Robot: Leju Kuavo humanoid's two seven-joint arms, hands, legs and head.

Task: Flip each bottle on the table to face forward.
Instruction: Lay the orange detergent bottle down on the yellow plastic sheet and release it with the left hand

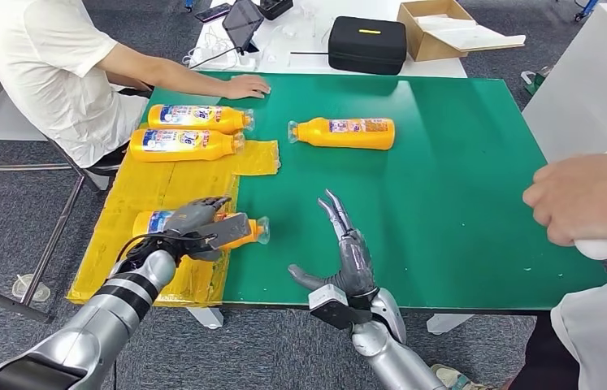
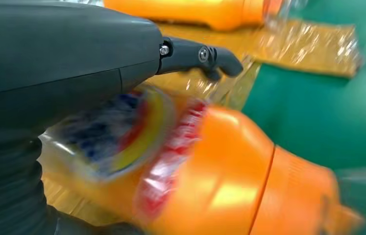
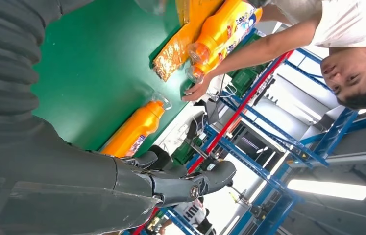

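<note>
— Nearest bottle (image 1: 239,230)?
— Lying on its side on the yellow sheet (image 1: 171,191) at the near left of the green table (image 1: 446,179), cap toward the right. Gripped across the body by the left hand (image 1: 198,226), fingers curled over it.
— And in the left wrist view?
— Same bottle (image 2: 210,176), blurred, label (image 2: 122,132) facing up, under the hand (image 2: 63,63).
— Right hand (image 1: 347,258)?
— Holding nothing, fingers spread and pointing away over the green near the front edge.
— Other bottles?
— Two side by side (image 1: 198,119) (image 1: 182,145) at the far end of the sheet; one alone (image 1: 344,132) on the green, cap to the left.
— People?
— One seated far left, hand (image 1: 247,85) flat on the table; another's hand (image 1: 576,199) at the right edge.
</note>
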